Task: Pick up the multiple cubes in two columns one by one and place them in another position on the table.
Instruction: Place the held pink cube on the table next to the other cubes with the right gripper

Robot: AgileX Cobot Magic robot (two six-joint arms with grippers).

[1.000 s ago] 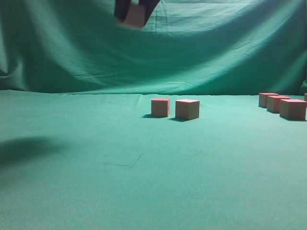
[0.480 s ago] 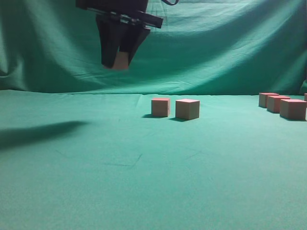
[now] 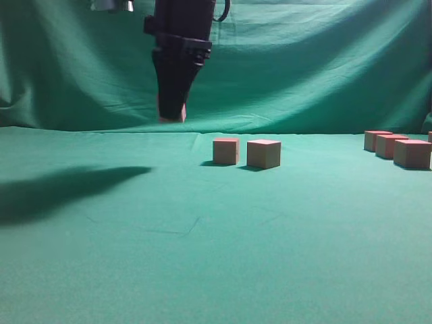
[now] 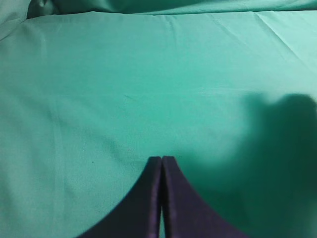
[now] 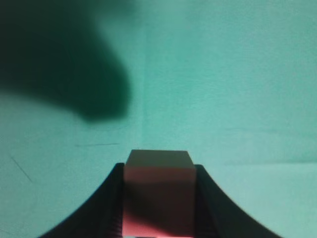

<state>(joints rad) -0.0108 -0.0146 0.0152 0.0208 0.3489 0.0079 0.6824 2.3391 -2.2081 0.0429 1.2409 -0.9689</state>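
My right gripper (image 3: pixel 171 113) hangs above the green table, left of the middle, shut on a red-topped wooden cube (image 3: pixel 173 117). The right wrist view shows that cube (image 5: pixel 157 198) clamped between the jaws (image 5: pixel 157 167) over bare cloth. Two matching cubes (image 3: pixel 225 150) (image 3: pixel 263 154) stand side by side on the table's middle. Three more cubes (image 3: pixel 376 140) (image 3: pixel 390 146) (image 3: pixel 412 154) stand in a row at the far right. My left gripper (image 4: pixel 161 159) is shut and empty over bare cloth.
A green cloth (image 3: pixel 202 256) covers the table and hangs as a backdrop behind it. The arm's shadow (image 3: pixel 61 189) lies on the left of the table. Another cube's edge shows at the right border.
My right gripper has come down from the top edge with the cube, first shifting left, and now hangs lower, close above the table. Its shadow has grown toward the middle.
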